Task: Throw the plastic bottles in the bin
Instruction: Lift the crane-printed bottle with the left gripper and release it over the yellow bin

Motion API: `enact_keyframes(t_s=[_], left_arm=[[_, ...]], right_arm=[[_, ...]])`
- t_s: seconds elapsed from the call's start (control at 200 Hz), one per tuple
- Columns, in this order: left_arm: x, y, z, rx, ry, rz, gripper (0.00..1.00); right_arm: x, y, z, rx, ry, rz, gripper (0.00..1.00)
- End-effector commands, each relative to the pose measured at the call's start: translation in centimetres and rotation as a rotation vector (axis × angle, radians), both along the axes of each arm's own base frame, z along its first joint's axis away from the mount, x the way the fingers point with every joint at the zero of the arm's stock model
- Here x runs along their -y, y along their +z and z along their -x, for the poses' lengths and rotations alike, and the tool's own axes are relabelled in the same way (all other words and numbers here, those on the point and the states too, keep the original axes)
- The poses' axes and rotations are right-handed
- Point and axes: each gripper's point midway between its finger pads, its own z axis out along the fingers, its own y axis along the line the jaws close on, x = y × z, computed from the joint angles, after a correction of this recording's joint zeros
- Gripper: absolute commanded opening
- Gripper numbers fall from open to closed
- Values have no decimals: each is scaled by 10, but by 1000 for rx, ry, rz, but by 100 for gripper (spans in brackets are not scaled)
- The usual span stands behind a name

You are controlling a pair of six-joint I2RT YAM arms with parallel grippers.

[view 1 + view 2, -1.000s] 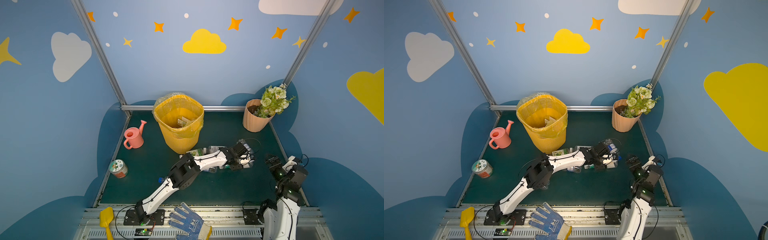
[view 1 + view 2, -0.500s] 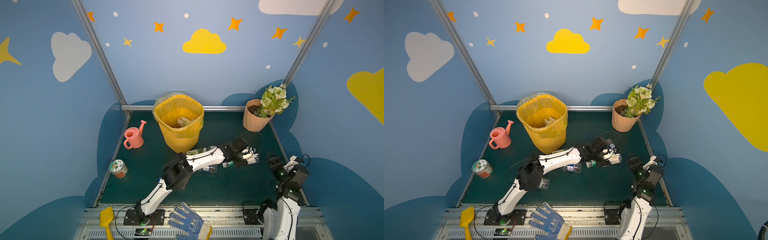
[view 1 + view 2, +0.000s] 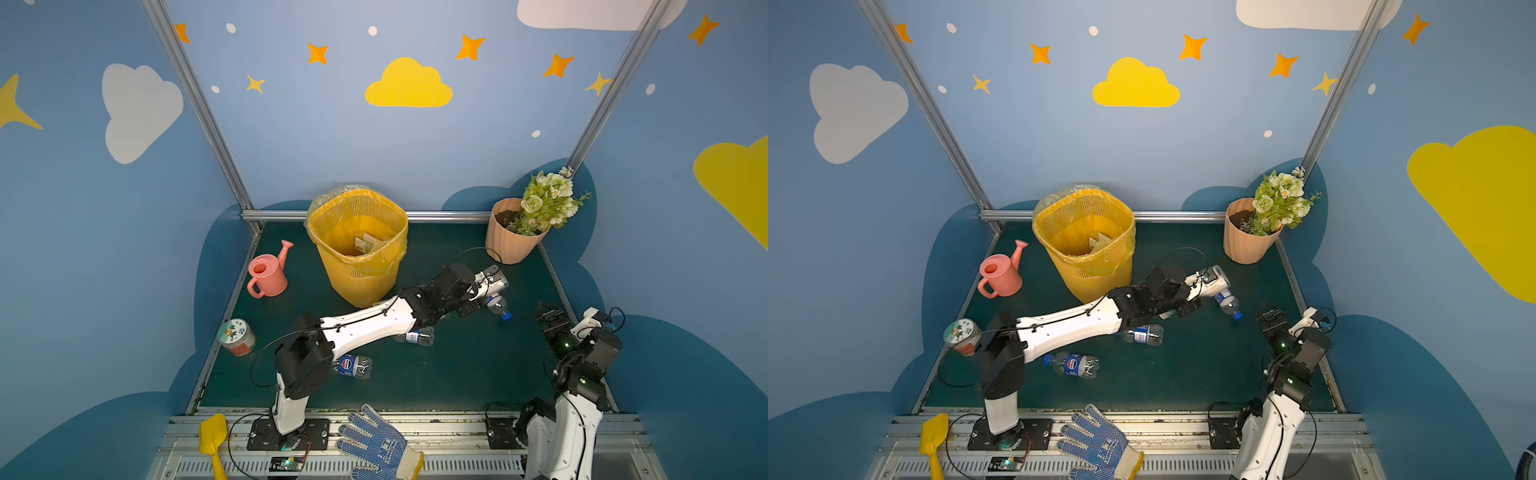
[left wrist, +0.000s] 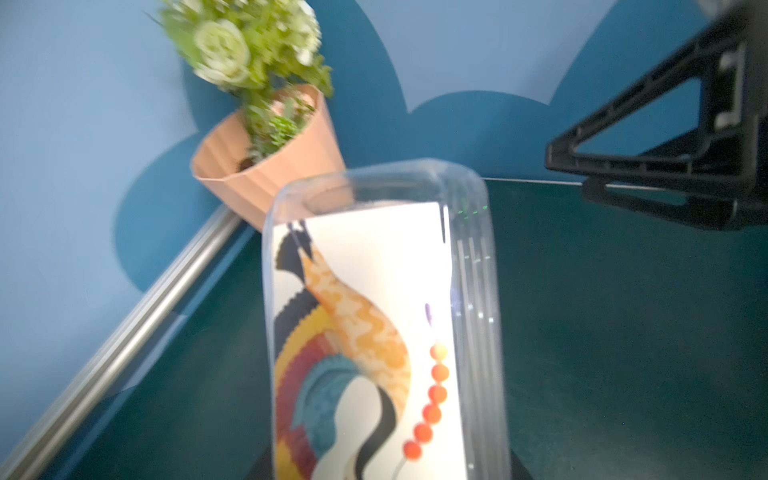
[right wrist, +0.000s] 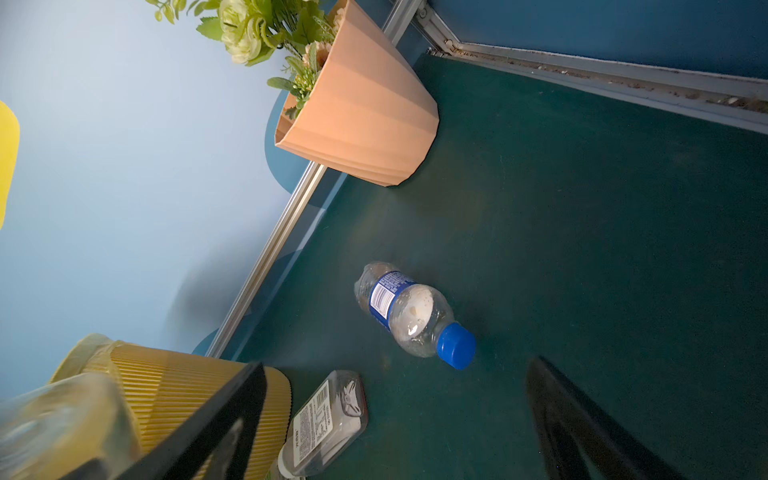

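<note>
One white-label bottle (image 4: pixel 374 332) is pinched in the left claw (image 3: pixel 482 289), jaws pressed onto it, well to the right of the bin (image 3: pixel 357 282), which stands near the back rail. Just beyond this claw is the peach flower pot (image 3: pixel 509 245) in the back-right corner; there is little room between them. A blue-capped bottle (image 3: pixel 498 308) lies on the tabletop (image 3: pixel 457 374) just beside the left claw on its near side, between it and the right claw (image 3: pixel 547 316). The right claw is spread wide, holding nothing, close to the right side rail. Two more bottles lie nearer the left arm's base than its claw: a clear bottle (image 3: pixel 415 336) partly under the forearm and a blue-label bottle (image 3: pixel 352 366) beside the elbow. Open tabletop lies between the right claw and these. Compared with one second earlier, the left claw has shifted toward the back wall and its elbow has swung back toward the left, uncovering the blue-label bottle; the right claw has not moved.
</note>
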Motion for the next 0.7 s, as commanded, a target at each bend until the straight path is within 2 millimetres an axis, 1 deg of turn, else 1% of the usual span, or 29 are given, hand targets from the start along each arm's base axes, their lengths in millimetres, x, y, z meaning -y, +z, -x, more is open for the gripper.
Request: enact_keyframes(t_s=[0.0,0.015,0.085,0.18,0.245,0.26,0.295,0.355,0.4,0.476,0.521,0.571,0.591,0.636,0.656,0.696], left_arm=[[-36,121,2,255,93,291,45],[-41,132,6,282,93,314,45],[-65,170,22,385,96,381,46],[-98,214,43,499,96,431,45],[-127,243,59,562,110,511,45],[-131,243,62,572,109,516,45],[-147,257,73,623,109,563,45],[-169,274,90,705,104,618,45],[-182,282,99,757,108,638,44],[-198,290,102,808,146,635,44],[-207,292,95,810,187,627,43],[-215,287,76,781,235,616,43],[-221,285,63,764,268,609,43],[-236,275,28,678,350,621,44],[-243,266,11,637,383,618,44],[-263,248,-27,538,467,637,46]], right_arm=[[-2,18,-5,58,27,8,95],[-3,18,-6,58,27,4,95],[-4,18,-8,67,39,-9,95],[-6,19,-11,72,47,-32,95],[-8,21,-12,74,60,-39,95],[-8,21,-12,72,64,-42,95],[-10,23,-14,75,73,-41,95],[-13,26,-15,80,88,-41,95],[-15,28,-16,83,98,-39,95],[-18,31,-16,87,107,-31,95],[-19,33,-17,91,109,-27,95],[-20,34,-18,92,113,-25,95],[-21,34,-18,93,117,-24,95],[-23,35,-19,95,119,-21,95],[-24,36,-19,94,123,-19,95],[-25,35,-20,92,129,-20,95]])
